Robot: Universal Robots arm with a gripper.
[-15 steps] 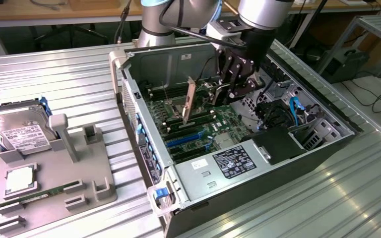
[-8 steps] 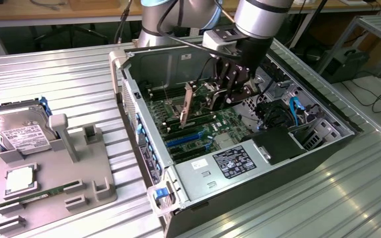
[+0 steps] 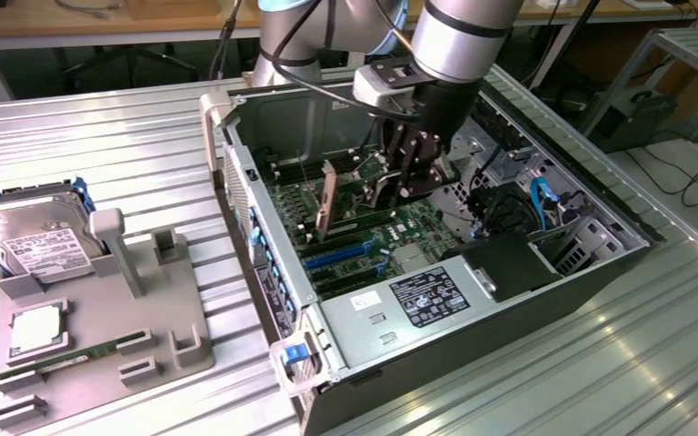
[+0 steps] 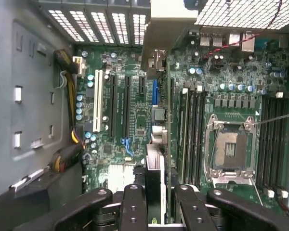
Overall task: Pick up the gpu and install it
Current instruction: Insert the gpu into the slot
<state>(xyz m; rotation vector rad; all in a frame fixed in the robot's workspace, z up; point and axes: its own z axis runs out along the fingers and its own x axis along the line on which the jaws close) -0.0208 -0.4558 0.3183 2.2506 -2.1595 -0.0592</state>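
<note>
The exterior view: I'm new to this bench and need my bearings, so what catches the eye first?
An open computer case lies in the middle of the metal table, its green circuit board exposed. The robot arm reaches down into it, its tool shut on the gpu, held upright on edge over the board. At the exterior view's left, a grey tray holds a hard drive.

Card (image 4: 155,185) between the jaws: matt black face, green circuit-board edge, bare silver metal bracket at the far end. Gripper (image 4: 155,204) fingers (image 4: 133,207): matt black plastic with small screw heads. Motherboard (image 4: 135,120) beyond the jaws: dull green board, black and white plastic slots. Computer case (image 3: 592,272) around it: grey sheet metal, satin. Table (image 3: 106,145): ribbed aluminium, faintly shiny.
</note>
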